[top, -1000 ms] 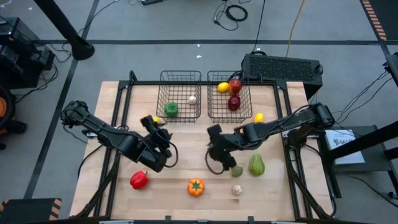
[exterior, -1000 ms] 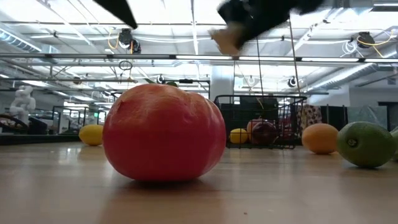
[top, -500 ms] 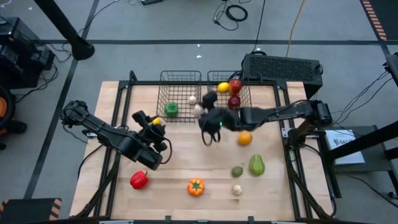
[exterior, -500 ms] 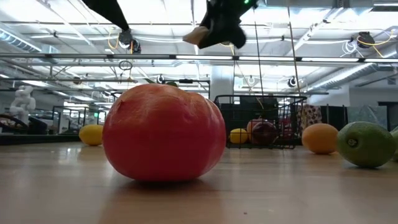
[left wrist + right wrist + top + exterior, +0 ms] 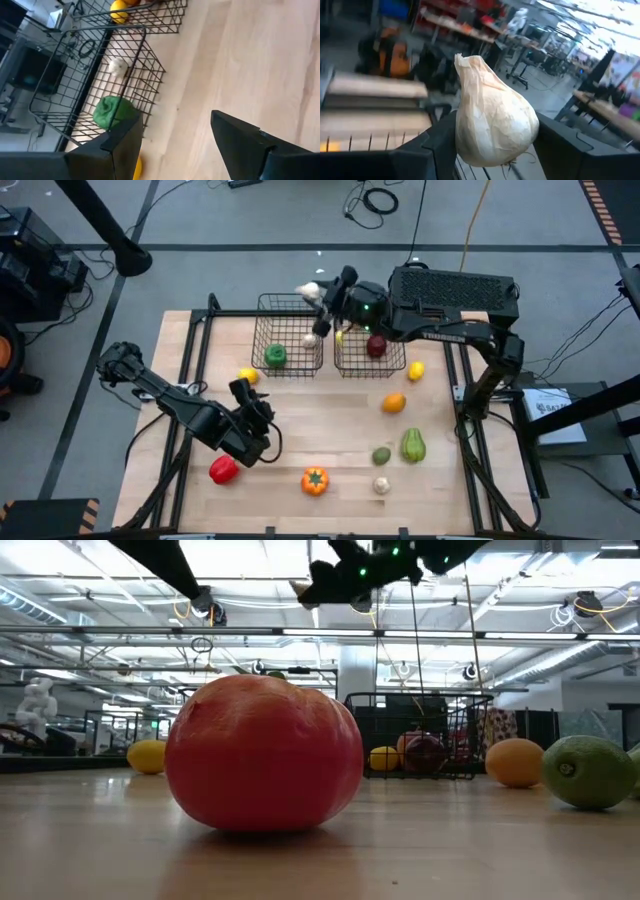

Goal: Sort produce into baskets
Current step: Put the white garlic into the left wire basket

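My right gripper [image 5: 320, 292] is shut on a whitish bulb [image 5: 492, 120], high above the far rim of the left wire basket [image 5: 290, 330]; it also shows at the top of the low view [image 5: 330, 585]. That basket holds a green piece [image 5: 275, 356] and a white bulb [image 5: 309, 339]. The right basket [image 5: 370, 340] holds a red apple [image 5: 377, 346]. My left gripper [image 5: 255, 420] is open and empty above the table, near a red pepper [image 5: 224, 470]. In the left wrist view its fingers [image 5: 235, 135] stand apart over bare wood. My right gripper pinches the bulb's wide body [image 5: 465, 135] between its two fingers, one on each side. The bulb's pointed tip [image 5: 462, 60] sticks out beyond the fingers. The fingers point roughly toward the table's left. The bulb is lifted clear of the table and the baskets.
On the table lie a lemon [image 5: 248, 376], another lemon [image 5: 416, 368], an orange [image 5: 394, 403], two green pieces [image 5: 413, 445], a white bulb [image 5: 381, 485] and an orange pepper [image 5: 314, 480]. A black box [image 5: 455, 290] stands at the far right. A red fruit [image 5: 262, 752] fills the low view.
My right gripper has carried the bulb from the table's middle toward the far edge and up, to above the left basket's far rim, staying shut on it. My left gripper has moved a little toward the near edge, uncovering the lemon by the left basket.
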Controlling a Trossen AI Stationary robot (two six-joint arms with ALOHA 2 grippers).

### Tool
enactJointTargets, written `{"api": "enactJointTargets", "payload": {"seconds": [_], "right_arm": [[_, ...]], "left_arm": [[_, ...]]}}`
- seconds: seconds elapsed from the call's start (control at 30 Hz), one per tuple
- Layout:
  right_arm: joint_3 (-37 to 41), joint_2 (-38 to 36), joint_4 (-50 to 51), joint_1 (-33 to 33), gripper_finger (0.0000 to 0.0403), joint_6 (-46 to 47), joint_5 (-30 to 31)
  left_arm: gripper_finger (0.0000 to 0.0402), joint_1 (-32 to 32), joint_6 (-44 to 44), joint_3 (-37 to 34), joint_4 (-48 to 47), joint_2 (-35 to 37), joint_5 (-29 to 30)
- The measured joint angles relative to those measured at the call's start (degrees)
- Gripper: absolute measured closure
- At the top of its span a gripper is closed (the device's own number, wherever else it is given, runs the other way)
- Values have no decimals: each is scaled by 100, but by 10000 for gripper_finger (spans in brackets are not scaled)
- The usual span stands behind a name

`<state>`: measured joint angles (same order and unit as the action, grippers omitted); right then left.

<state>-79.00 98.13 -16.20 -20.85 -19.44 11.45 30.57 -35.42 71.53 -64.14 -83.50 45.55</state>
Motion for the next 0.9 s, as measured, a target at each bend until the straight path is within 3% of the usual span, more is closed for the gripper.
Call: {"api": "enactJointTargets", "payload": {"seconds": [0.4,0.7,0.9], "right_arm": [[6,1295,222,-178,183,1358,-506],[4,1361,890,-20,179,1540,-537],[4,1421,1332,-37,138,1943,-560]], "left_arm": [[160,-6,-31,-2,-367,4,397],[160,-22,-167,-4,-691,6,813],[160,-76,-20,-4,-682,6,872]]}}
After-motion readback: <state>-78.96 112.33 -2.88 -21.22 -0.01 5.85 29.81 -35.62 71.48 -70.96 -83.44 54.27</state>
